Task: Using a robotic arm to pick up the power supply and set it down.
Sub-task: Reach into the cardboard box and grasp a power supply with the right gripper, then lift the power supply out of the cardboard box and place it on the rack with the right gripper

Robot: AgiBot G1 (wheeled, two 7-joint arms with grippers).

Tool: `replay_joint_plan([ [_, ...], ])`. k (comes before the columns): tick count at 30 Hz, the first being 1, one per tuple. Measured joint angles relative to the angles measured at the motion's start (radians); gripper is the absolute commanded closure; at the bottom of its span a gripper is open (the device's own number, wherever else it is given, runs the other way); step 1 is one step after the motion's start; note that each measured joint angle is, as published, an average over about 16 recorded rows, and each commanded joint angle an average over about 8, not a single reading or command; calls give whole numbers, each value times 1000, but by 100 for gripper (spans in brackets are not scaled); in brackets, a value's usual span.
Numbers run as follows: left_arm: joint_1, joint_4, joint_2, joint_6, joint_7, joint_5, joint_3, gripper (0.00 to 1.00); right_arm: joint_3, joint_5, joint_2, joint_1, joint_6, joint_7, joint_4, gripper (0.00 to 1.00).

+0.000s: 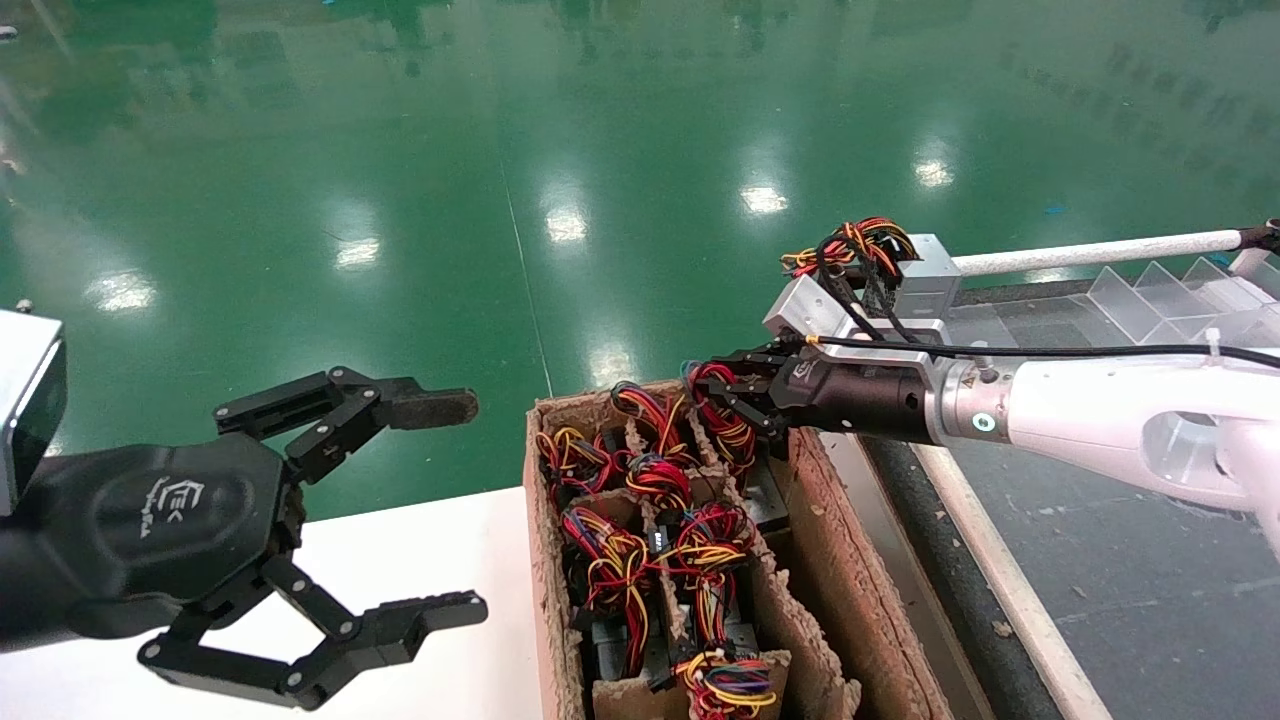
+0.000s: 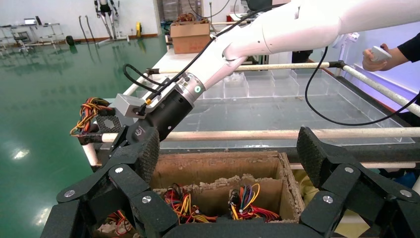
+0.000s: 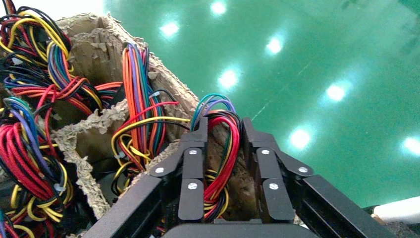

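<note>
The right gripper, at the end of the white robotic arm, is reaching in from the right over the far right corner of a worn cardboard box. Its jaws are closing around a looped bundle of mostly red and yellow wires; in the right wrist view the loop is sitting between the two black fingers. That bundle belongs to the power supply standing in the far right compartment of the box, its grey body mostly hidden below the wires and the ragged cardboard dividers. The other compartments are holding more units with red, yellow, blue and purple wire bundles.

Another grey box with splayed orange, black and red wires is lying beyond the gripper, at the far end of the dark conveyor that is running along the right of the box, beside clear plastic dividers.

The left gripper is hovering over the white bench to the left of the box, jaws spread wide and gripping nothing.
</note>
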Motion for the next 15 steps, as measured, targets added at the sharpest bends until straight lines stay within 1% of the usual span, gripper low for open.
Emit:
replay_joint_plan([
  [8, 0, 0, 0, 0, 0, 0, 0, 0, 6, 8, -3, 0, 3, -13, -7, 100],
  [15, 0, 0, 0, 0, 0, 0, 0, 0, 21, 29, 12, 5, -18, -32, -3, 100],
])
